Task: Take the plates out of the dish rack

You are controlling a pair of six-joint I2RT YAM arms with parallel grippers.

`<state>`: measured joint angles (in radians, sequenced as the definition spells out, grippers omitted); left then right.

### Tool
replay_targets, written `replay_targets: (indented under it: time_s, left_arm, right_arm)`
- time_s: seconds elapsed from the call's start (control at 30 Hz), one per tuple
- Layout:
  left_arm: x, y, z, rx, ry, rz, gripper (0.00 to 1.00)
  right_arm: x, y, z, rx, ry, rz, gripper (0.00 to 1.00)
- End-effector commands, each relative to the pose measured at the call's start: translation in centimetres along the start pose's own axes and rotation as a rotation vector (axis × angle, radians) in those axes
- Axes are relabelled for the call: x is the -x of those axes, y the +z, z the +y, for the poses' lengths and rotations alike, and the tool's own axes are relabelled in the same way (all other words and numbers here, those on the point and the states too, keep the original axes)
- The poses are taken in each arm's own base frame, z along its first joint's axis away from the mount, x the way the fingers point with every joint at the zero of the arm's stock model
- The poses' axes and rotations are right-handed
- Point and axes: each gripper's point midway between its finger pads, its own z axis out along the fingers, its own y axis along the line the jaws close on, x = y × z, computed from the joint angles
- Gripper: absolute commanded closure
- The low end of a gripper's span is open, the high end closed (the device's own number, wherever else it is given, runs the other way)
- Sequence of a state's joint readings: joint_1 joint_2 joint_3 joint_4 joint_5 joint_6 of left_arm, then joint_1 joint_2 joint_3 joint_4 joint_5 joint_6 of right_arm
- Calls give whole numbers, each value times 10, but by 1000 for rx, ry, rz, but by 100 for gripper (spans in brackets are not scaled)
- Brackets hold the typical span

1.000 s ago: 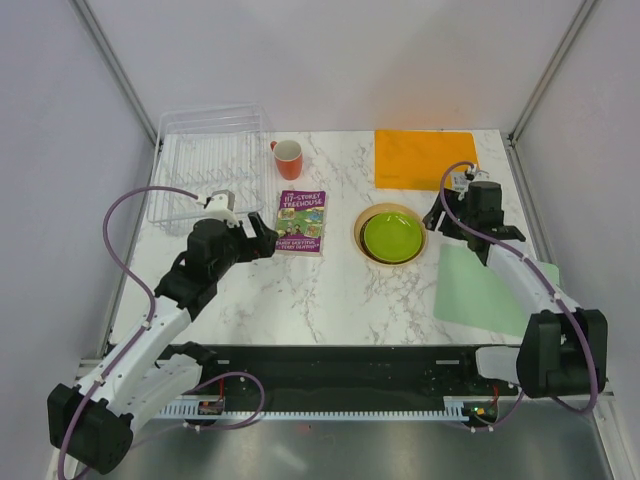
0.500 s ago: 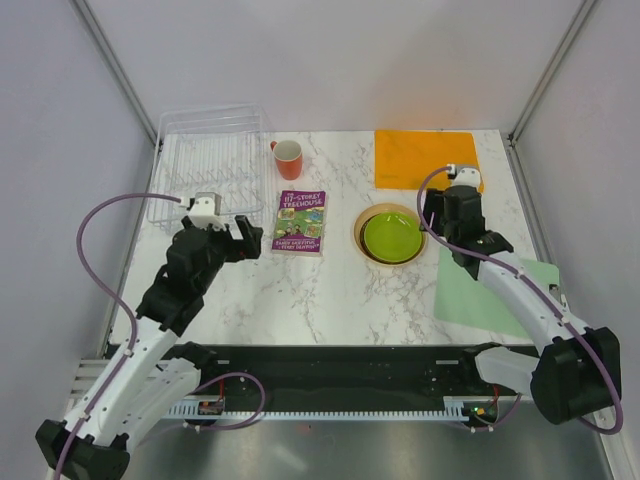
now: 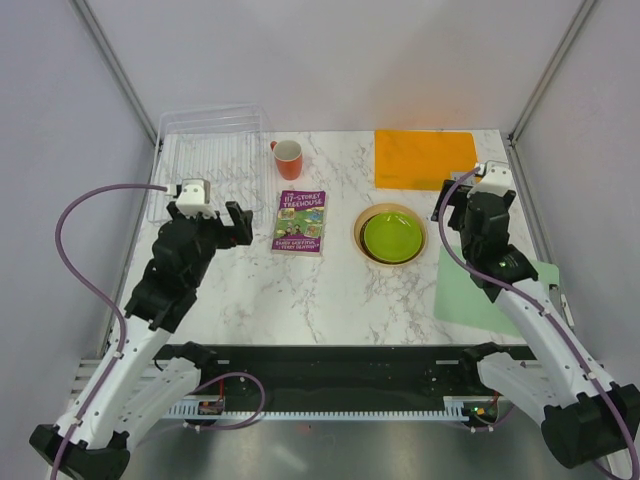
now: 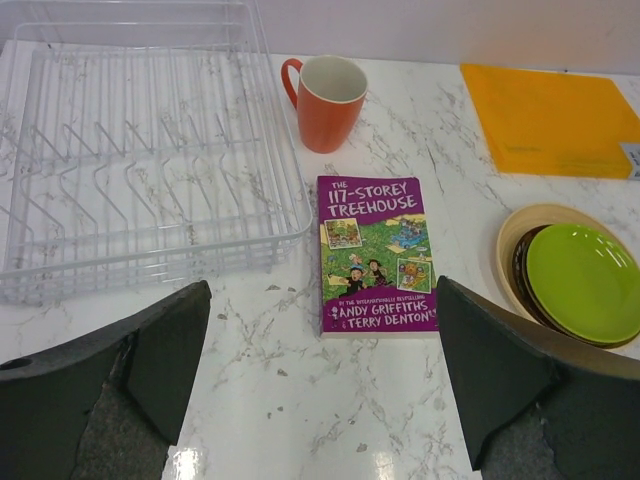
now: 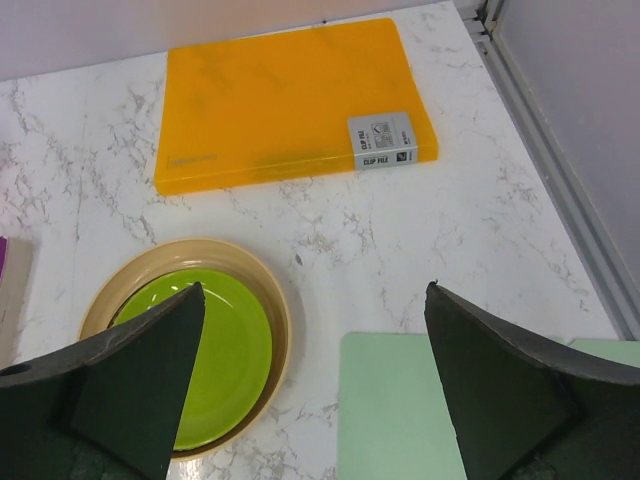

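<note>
The dish rack (image 3: 208, 165) sits at the far left of the counter (image 3: 330, 290) with nothing in it. The plates (image 3: 392, 236) are stacked right of the middle, with the green plate (image 5: 235, 350) on top. The left jaws and the right jaws are both wide open and hold nothing. The job looks done.

The right arm (image 3: 510, 275) is near the stack, so a careless swing could bump it and make the plates slide.

A second ago the right jaws were less open and closer to the stack. The left arm (image 3: 170, 270) has pulled back left, away from the book (image 3: 301, 221).
</note>
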<state>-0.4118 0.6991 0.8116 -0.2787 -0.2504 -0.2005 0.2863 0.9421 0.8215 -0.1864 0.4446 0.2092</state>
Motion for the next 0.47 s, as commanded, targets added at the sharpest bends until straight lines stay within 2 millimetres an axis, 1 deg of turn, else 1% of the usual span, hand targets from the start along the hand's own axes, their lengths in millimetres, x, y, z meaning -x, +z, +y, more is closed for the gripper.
replay_targets:
  time_s: [0.0,0.1,0.27,0.33,0.43]
  left_arm:
    - [10,-2,8,45,5,-44,0]
    - [14,-1,11,57,3,-68,0]
    - [14,2,15,81,6,-84,0]
    - [13,4,14,80,9,-80,0]
    - [16,6,13,76,12,-89,0]
  right_arm:
    - [26,-8,-10,-50,5,-77,2]
    - [27,-7,-11,-55,5,-88,2]
    - [13,4,-6,-43,-25,-51,2]
    - [10,7,-5,-46,-29,-44,2]
    - [8,9,-5,-54,-27,-45,2]
